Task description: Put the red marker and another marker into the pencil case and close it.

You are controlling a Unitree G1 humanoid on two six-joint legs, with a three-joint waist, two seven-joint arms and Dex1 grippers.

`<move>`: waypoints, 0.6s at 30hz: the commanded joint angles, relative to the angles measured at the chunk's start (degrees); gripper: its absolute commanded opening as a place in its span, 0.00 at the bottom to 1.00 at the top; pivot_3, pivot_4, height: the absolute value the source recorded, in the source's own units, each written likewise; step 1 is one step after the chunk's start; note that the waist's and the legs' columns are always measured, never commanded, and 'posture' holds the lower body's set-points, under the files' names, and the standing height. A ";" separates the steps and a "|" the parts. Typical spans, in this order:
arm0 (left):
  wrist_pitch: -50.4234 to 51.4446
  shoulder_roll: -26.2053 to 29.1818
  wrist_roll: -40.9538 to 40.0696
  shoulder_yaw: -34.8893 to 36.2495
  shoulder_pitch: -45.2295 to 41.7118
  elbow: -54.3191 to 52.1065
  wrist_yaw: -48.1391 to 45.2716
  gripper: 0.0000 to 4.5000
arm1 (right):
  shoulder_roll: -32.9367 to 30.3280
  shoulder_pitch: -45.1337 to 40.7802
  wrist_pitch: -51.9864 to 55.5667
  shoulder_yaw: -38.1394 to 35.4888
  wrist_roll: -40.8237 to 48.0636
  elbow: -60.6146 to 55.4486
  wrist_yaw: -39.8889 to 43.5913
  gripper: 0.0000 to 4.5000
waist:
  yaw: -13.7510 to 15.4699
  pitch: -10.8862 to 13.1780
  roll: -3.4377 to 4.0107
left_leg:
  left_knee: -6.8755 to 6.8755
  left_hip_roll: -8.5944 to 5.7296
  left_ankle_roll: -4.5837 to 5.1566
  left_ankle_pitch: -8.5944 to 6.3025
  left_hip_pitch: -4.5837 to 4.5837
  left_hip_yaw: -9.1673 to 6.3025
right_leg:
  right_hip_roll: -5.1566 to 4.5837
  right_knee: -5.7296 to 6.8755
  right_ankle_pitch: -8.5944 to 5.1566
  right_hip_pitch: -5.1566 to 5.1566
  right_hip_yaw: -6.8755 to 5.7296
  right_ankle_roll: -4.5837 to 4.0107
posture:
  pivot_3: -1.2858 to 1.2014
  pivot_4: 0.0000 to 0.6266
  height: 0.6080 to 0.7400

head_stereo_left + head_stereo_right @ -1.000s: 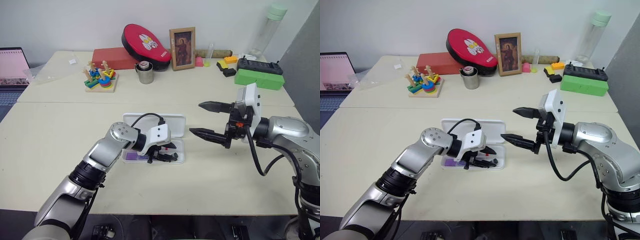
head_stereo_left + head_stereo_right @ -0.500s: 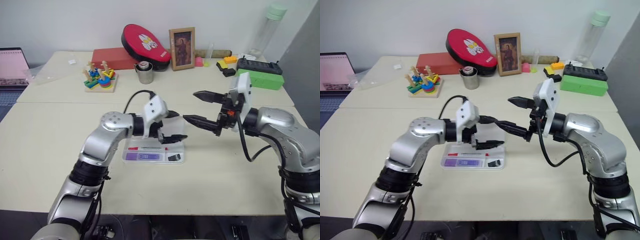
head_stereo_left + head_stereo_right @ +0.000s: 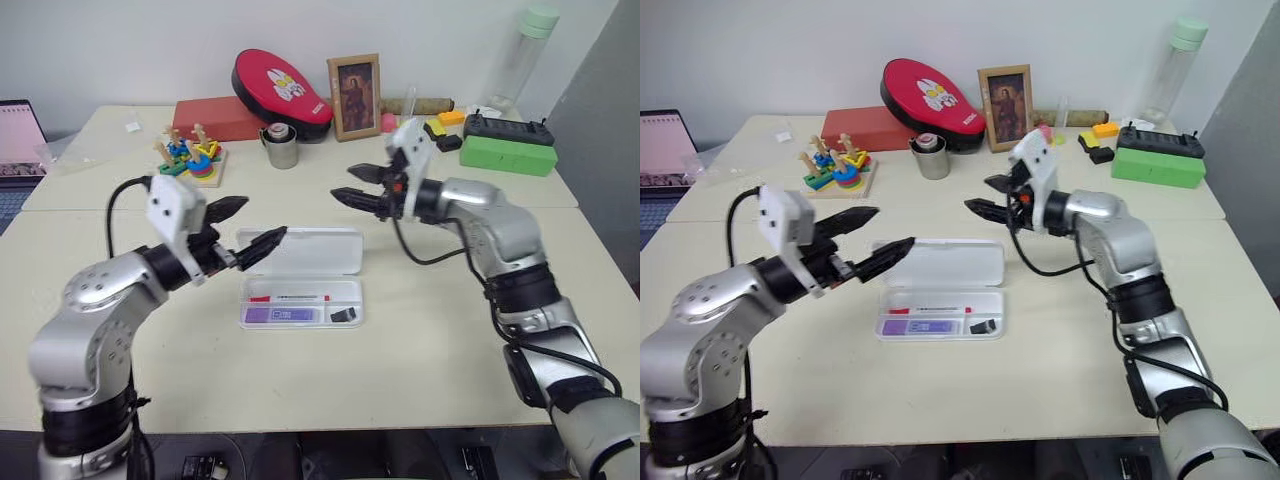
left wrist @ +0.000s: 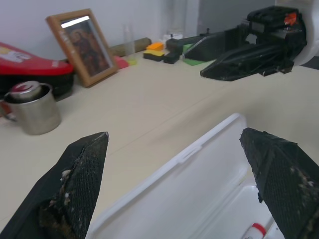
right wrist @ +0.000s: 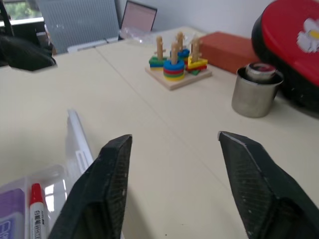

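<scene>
The pencil case (image 3: 345, 252) lies open in the middle of the near table, lid flat behind the tray. In the tray lie the red marker (image 3: 290, 297), the lilac marker (image 3: 280, 314) and a small black object (image 3: 343, 315). My left gripper (image 3: 262, 220) hovers open and empty above the case's left end, pointing right across the lid. My right gripper (image 3: 345, 183) hangs open and empty above the table just behind the lid's right end, pointing left. The left wrist view shows the lid (image 4: 189, 169) between the fingers and the right gripper (image 4: 249, 50) beyond it.
On the far table stand a steel cup (image 3: 281, 147), a ring-stacking toy (image 3: 188, 158), a red box (image 3: 210, 117), a red pad (image 3: 280, 82), a picture frame (image 3: 354, 96), a green box (image 3: 505, 153) and a tall bottle (image 3: 525, 55). A laptop (image 3: 15, 135) sits far left.
My left gripper has lifted out of the tray, swung up to the left and opened. The right gripper has moved forward and left to behind the lid, its fingers narrowing. The camera has shifted.
</scene>
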 commanded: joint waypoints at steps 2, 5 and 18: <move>-1.69 1.30 -1.87 2.33 1.54 -1.66 1.44 1.00 | 1.78 -1.83 -4.39 2.56 -5.48 4.51 0.32 0.37 | 0.25 0.00 0.00 | 0.00 0.00 0.00 0.00 -0.01 0.00 | 0.00 -0.03 0.00 0.01 0.00 0.00 | 0.52 0.24 1.00; -1.34 1.61 -3.12 2.20 2.79 -2.46 1.79 1.00 | 2.09 -1.70 -5.38 3.36 -7.35 5.90 1.53 0.24 | 0.30 0.00 0.00 | -0.02 0.00 0.00 0.00 -0.01 0.00 | 0.00 -0.03 0.00 -0.01 0.00 0.00 | 0.52 0.24 1.00; 0.16 5.37 -10.73 2.24 6.29 -3.39 0.99 1.00 | -3.39 7.85 -2.48 8.71 -7.23 -12.10 15.98 0.01 | -0.05 0.00 0.00 | -0.05 0.00 0.01 -0.01 0.00 0.00 | 0.00 -0.02 0.00 -0.01 0.01 0.00 | 0.52 0.24 1.00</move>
